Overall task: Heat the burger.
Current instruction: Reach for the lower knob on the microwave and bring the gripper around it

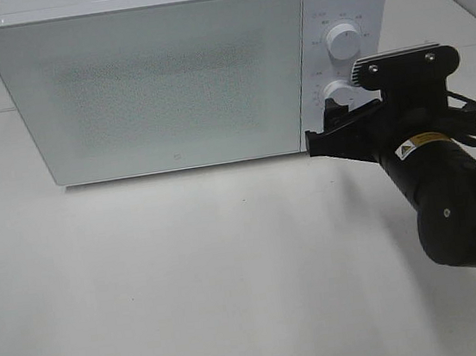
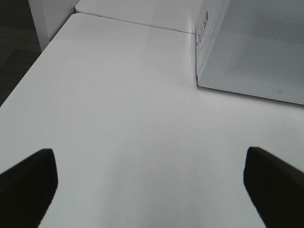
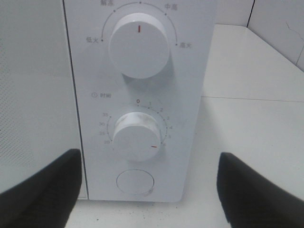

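Note:
The burger is out of view in every frame. A white microwave [image 1: 165, 83] stands at the back of the table with its door [image 1: 153, 88] closed, and the frosted panel hides the inside. My right gripper [image 1: 327, 128] is open, just in front of the control panel at the lower dial [image 1: 340, 91]. In the right wrist view the open right gripper [image 3: 148, 159] frames that timer dial [image 3: 135, 135], whose red mark sits down to the right of zero. My left gripper [image 2: 149, 156] is open over bare table, left of the microwave [image 2: 251, 52], holding nothing.
The upper power dial [image 3: 139, 45] has its red mark straight up. A round button [image 3: 135, 181] sits below the timer dial. The white table [image 1: 214, 268] spreads in front of the microwave, and its left edge [image 2: 28, 71] drops to a dark floor.

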